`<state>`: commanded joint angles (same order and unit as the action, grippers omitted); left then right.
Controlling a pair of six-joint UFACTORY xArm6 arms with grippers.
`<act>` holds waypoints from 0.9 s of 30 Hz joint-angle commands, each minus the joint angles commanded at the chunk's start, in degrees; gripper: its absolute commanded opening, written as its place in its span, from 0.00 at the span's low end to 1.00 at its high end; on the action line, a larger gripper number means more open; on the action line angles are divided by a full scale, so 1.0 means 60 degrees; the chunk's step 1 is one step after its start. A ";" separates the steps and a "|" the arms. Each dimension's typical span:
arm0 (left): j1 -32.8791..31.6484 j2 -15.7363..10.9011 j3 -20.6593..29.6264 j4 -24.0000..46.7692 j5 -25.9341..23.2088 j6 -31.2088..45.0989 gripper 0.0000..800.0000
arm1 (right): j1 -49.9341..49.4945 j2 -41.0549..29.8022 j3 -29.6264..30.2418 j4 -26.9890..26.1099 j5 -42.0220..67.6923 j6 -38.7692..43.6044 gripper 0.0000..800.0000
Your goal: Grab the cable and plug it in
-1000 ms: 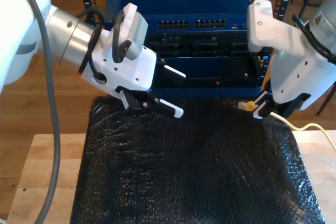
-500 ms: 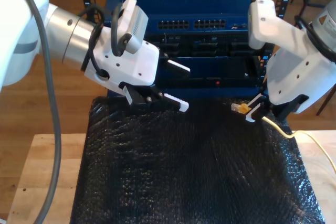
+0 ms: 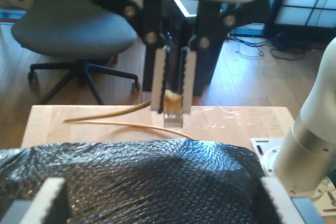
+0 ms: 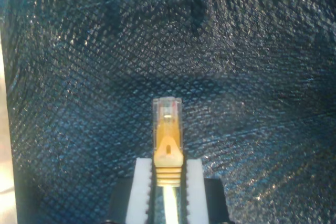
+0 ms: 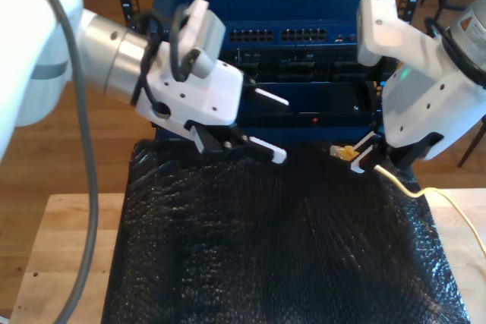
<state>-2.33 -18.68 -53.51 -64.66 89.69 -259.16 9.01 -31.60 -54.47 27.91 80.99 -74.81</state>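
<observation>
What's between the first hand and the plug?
Nothing: in the exterior view, the gap from first hand to plug is bare, with black mat beneath.

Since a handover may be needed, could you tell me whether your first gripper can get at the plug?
Probably yes: my first gripper is open, and the plug sticks out past the fingers of my second gripper, with nothing between.

You see a wood floor [image 3: 105, 85] behind the pale wooden table [image 3: 52, 124]. A grey office chair [image 3: 73, 30] stands on it, near a dark shelf [image 3: 302, 3]. Daylight glares on the boards.
</observation>
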 joint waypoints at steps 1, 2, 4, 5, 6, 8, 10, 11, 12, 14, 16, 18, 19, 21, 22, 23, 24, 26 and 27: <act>0.0000 0.0000 0.0000 0.0000 -0.0015 0.0000 1.00 | 0.0015 0.0000 -0.0015 0.0029 0.0000 0.0000 0.00; 0.0000 0.0000 0.0000 0.0000 -0.0015 0.0015 1.00 | 0.0015 0.0015 -0.0044 0.0029 -0.0015 0.0000 0.00; 0.0000 0.0000 0.0000 0.0000 -0.0015 0.0015 1.00 | 0.0015 0.0073 -0.0176 0.0029 -0.0029 0.0000 0.01; 0.0000 0.0015 0.0000 0.0000 -0.0015 0.0029 1.00 | 0.0015 0.0147 -0.0234 0.0029 -0.0029 0.0000 0.01; 0.0015 0.0029 0.0000 0.0000 -0.0029 0.0029 1.00 | 0.0059 0.0234 -0.0293 0.0044 -0.0029 0.0000 0.01; 0.0015 0.0044 0.0000 0.0000 -0.0029 0.0029 1.00 | 0.0073 0.0381 -0.0469 0.0059 -0.0029 0.0015 0.00; 0.0015 0.0044 0.0000 0.0000 -0.0029 0.0029 1.00 | 0.0147 0.0498 -0.0601 0.0103 -0.0029 0.0015 0.00; 0.0029 0.0044 0.0000 0.0000 -0.0029 0.0029 1.00 | 0.0190 0.0557 -0.0659 0.0132 -0.0044 0.0015 0.00; 0.0029 0.0044 0.0000 0.0000 -0.0029 0.0029 1.00 | 0.0249 0.0659 -0.0733 0.0147 -0.0044 0.0029 0.01; 0.0029 0.0044 -0.0015 0.0000 -0.0029 0.0029 1.00 | 0.0352 0.0806 -0.0864 0.0190 -0.0059 0.0044 0.01; 0.0029 0.0044 -0.0044 0.0000 -0.0029 0.0029 1.00 | 0.0469 0.0923 -0.0952 0.0205 -0.0073 0.0044 0.01; 0.0029 0.0044 -0.0059 0.0000 -0.0029 0.0029 1.00 | 0.0571 0.1070 -0.1040 0.0205 -0.0103 0.0059 0.01; 0.0029 0.0044 -0.0059 0.0000 -0.0029 0.0029 1.00 | 0.0645 0.1128 -0.1070 0.0205 -0.0132 0.0059 0.01; 0.0029 0.0044 -0.0059 0.0000 -0.0044 0.0029 1.00 | 0.0777 0.1158 -0.1099 0.0205 -0.0249 0.0059 0.01; 0.0029 0.0044 -0.0059 0.0000 -0.0044 0.0029 1.00 | 0.0806 0.1187 -0.1099 0.0205 -0.0293 0.0073 0.01; 0.0029 0.0044 -0.0044 0.0000 -0.0044 0.0029 1.00 | 0.0835 0.1231 -0.1099 0.0205 -0.0322 0.0117 0.01; 0.0029 0.0044 -0.0059 0.0000 -0.0044 0.0029 1.00 | 0.0864 0.1275 -0.1128 0.0205 -0.0366 0.0161 0.01; 0.0029 0.0044 -0.0044 -0.0015 -0.0029 0.0029 1.00 | 0.0952 0.1377 -0.1216 0.0205 -0.0396 0.0205 0.01; 0.0044 0.0029 -0.0029 0.0000 -0.0029 0.0029 1.00 | 0.0996 0.1465 -0.1260 0.0205 -0.0410 0.0205 0.01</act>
<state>-2.07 -18.51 -53.68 -64.66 89.52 -258.99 14.99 -22.81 -62.03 29.14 78.53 -73.58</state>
